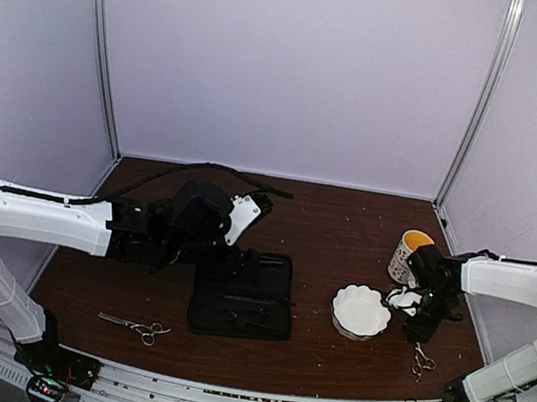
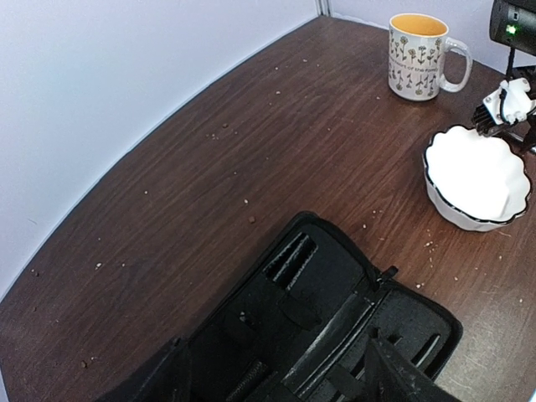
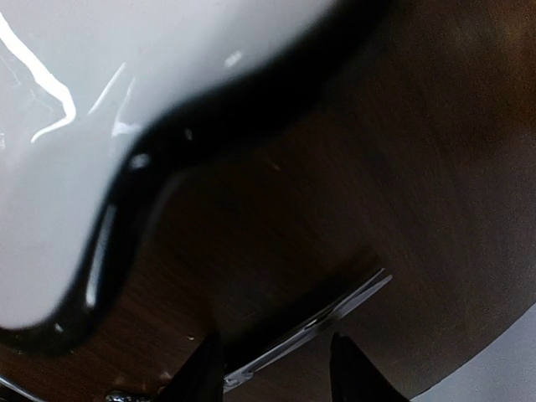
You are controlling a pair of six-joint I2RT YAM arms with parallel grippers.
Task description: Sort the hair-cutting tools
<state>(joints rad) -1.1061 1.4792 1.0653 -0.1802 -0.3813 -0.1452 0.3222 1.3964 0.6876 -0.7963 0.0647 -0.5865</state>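
Observation:
One pair of silver scissors [image 1: 134, 325] lies on the table at the near left. A second pair [image 1: 420, 360] lies near the right front edge; its blade [image 3: 310, 328] shows in the right wrist view. My right gripper [image 1: 421, 330] [image 3: 272, 364] is open, low over that pair, one finger on each side of the blade. My left gripper [image 1: 239, 260] [image 2: 285, 373] is open and empty, just above the open black zip case [image 1: 243, 293] [image 2: 327, 310]. I cannot pick out the small black clip pieces against the dark case.
A white scalloped bowl [image 1: 361, 311] [image 2: 477, 176] [image 3: 75, 126] stands just left of my right gripper. A flowered mug [image 1: 408, 254] [image 2: 416, 54] stands behind it. A black cable [image 1: 208, 168] runs along my left arm. Crumbs dot the brown table.

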